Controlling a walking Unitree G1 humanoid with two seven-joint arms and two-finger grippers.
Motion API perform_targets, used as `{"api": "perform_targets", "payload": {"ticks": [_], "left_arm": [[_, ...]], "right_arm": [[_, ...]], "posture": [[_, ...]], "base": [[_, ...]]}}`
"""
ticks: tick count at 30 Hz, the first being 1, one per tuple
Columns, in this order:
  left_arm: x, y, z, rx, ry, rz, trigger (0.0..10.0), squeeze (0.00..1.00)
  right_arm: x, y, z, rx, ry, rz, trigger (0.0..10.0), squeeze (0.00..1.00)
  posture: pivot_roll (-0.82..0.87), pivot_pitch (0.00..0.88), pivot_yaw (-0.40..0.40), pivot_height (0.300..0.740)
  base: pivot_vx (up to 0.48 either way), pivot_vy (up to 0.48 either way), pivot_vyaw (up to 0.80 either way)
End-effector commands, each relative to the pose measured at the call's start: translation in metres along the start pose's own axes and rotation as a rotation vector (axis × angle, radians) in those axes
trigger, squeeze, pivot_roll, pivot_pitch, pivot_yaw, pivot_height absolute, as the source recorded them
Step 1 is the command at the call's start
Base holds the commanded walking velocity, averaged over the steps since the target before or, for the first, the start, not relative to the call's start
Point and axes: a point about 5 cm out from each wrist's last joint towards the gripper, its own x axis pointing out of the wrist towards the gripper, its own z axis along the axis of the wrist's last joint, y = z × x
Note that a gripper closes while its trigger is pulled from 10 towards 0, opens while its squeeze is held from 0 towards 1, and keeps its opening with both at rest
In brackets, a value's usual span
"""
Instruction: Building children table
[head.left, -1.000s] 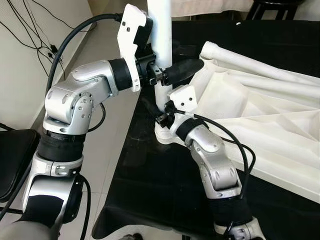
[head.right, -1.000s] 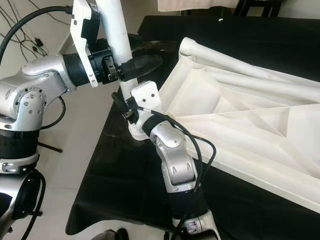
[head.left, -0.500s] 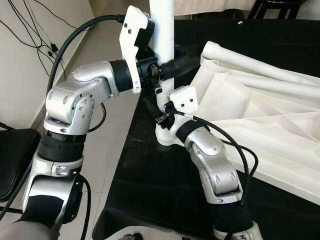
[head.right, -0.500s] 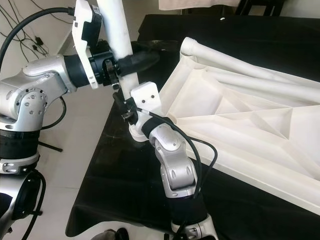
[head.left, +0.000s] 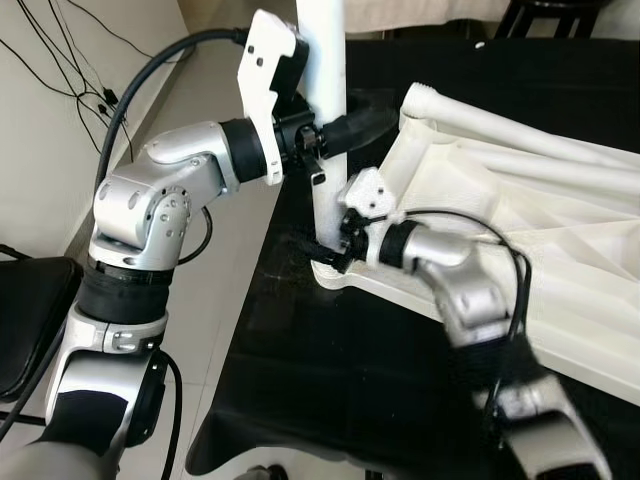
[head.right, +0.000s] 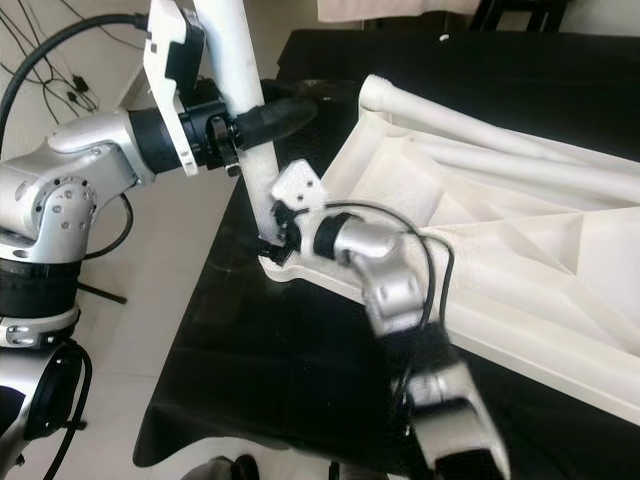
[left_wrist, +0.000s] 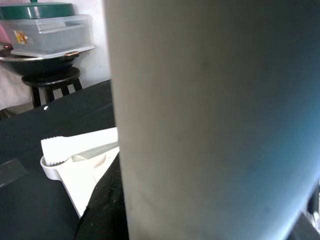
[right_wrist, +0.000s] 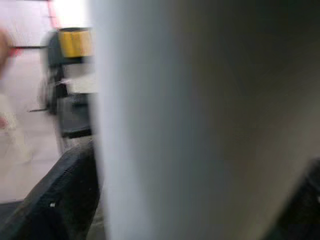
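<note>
A white table leg (head.left: 325, 60) stands upright on the near left corner of the upside-down white table top (head.left: 520, 210). My left gripper (head.left: 350, 128) is shut around the leg's middle, and the leg (left_wrist: 210, 120) sits close up in the left wrist view. Low down, my right gripper (head.left: 322, 252) is open around the leg's base, just above the corner socket. The right wrist view is blurred, with the leg (right_wrist: 200, 120) between black fingers (right_wrist: 60, 200).
A black cloth (head.left: 330, 380) covers the work table, whose left edge drops to tiled floor (head.left: 215, 290). Two more white legs lie loose along the table top's far side. A stool with a plastic box (left_wrist: 50, 30) stands behind. Cables (head.left: 60, 70) run along the left wall.
My right arm has swung its elbow out to the right while its gripper stayed at the leg's base. The left gripper's fingers drew in tighter on the leg.
</note>
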Motion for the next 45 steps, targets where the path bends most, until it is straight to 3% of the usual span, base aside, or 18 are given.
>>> {"api": "perform_targets", "payload": {"ticks": [1,5,6,7,8,11,21,22,23,24,25,30,31,33,35,37,38,45], "left_arm": [[0.003,-0.007,-0.005,-0.015,0.035,-0.059,0.0,0.0],[0.004,-0.009,-0.005,-0.018,0.035,-0.065,0.0,0.0],[0.005,-0.009,-0.006,-0.019,0.036,-0.069,0.0,0.0],[0.005,-0.009,-0.006,-0.019,0.036,-0.069,0.0,0.0],[0.005,-0.01,-0.006,-0.019,0.036,-0.07,0.0,0.0],[0.005,-0.01,-0.007,-0.019,0.039,-0.073,0.0,0.0],[0.006,-0.01,-0.006,-0.017,0.037,-0.072,0.0,0.0],[0.006,-0.009,-0.006,-0.008,0.041,-0.061,2.0,0.0],[0.006,-0.009,-0.006,-0.008,0.041,-0.061,2.0,0.0],[0.005,-0.007,-0.006,-0.012,0.029,-0.039,10.0,0.0],[0.005,-0.006,-0.006,-0.009,0.023,-0.018,10.0,1.0],[0.004,-0.003,-0.006,-0.003,0.024,0.014,10.0,1.0],[0.004,-0.003,-0.006,-0.005,0.026,0.021,10.0,0.0],[0.004,-0.002,-0.006,-0.006,0.028,0.024,10.0,0.0],[0.002,-0.001,-0.005,-0.016,0.021,0.038,10.0,0.0],[0.002,-0.001,-0.005,-0.016,0.021,0.038,10.0,0.0],[0.0,0.001,-0.005,-0.025,0.02,0.044,10.0,0.0],[0.001,0.001,-0.007,-0.033,0.028,0.024,10.0,0.0]], "right_arm": [[0.01,0.001,0.002,0.002,-0.003,0.104,10.0,0.0],[0.015,-0.007,0.009,0.039,-0.027,0.179,10.0,0.0],[0.017,-0.008,0.011,0.065,-0.038,0.222,7.6,0.0],[0.017,-0.008,0.011,0.065,-0.038,0.222,7.6,0.0],[0.019,-0.008,0.011,0.089,-0.05,0.272,0.0,0.0],[0.02,-0.006,0.008,0.117,-0.055,0.382,0.0,0.0],[0.021,-0.008,0.006,0.121,-0.073,0.431,0.0,0.0],[0.02,-0.01,0.004,0.126,-0.083,0.411,0.0,0.0],[0.02,-0.01,0.004,0.126,-0.083,0.411,0.0,0.0],[0.019,-0.01,0.003,0.124,-0.085,0.393,0.0,0.0],[0.017,-0.012,0.001,0.11,-0.083,0.359,0.0,0.0],[0.012,-0.016,-0.003,0.056,-0.062,0.273,0.0,0.0],[0.009,-0.017,-0.008,0.062,-0.024,0.17,0.0,0.0],[0.007,-0.018,-0.011,0.067,0.004,0.095,0.0,0.0],[0.013,-0.008,-0.033,0.137,0.08,-0.265,0.0,0.0],[0.013,-0.008,-0.033,0.137,0.08,-0.265,0.0,0.0],[0.01,0.034,-0.059,0.239,0.208,-0.505,0.0,0.0],[0.013,0.051,-0.06,0.258,0.223,-0.569,0.0,0.0]], "posture": [[0.0,0.192,0.092,0.74],[0.0,0.197,0.098,0.74],[0.01,0.198,0.099,0.74],[0.01,0.198,0.099,0.74],[0.01,0.201,0.099,0.74],[0.01,0.203,0.101,0.74],[0.01,0.203,0.102,0.74],[0.0,0.202,0.103,0.74],[0.0,0.202,0.103,0.74],[0.0,0.201,0.103,0.74],[0.0,0.202,0.104,0.74],[-0.01,0.203,0.101,0.74],[0.0,0.211,0.078,0.74],[0.0,0.211,0.078,0.74],[-0.01,0.216,0.066,0.74],[-0.01,0.216,0.066,0.74],[-0.02,0.227,0.092,0.74],[-0.03,0.201,0.097,0.74]], "base": [[0.0,0.0,0.0],[0.0,0.0,0.0],[0.0,0.0,0.0],[0.0,0.0,0.0],[0.0,0.0,0.0],[0.0,0.0,0.0],[0.0,0.0,0.0],[0.0,0.0,0.0],[0.0,0.0,0.0],[0.0,0.0,0.0],[0.0,0.0,0.0],[0.0,0.0,0.0],[0.0,0.0,0.0],[0.0,0.0,0.0],[0.0,0.0,0.0],[0.0,0.0,0.0],[0.0,0.0,0.0],[0.0,0.0,0.0]]}}
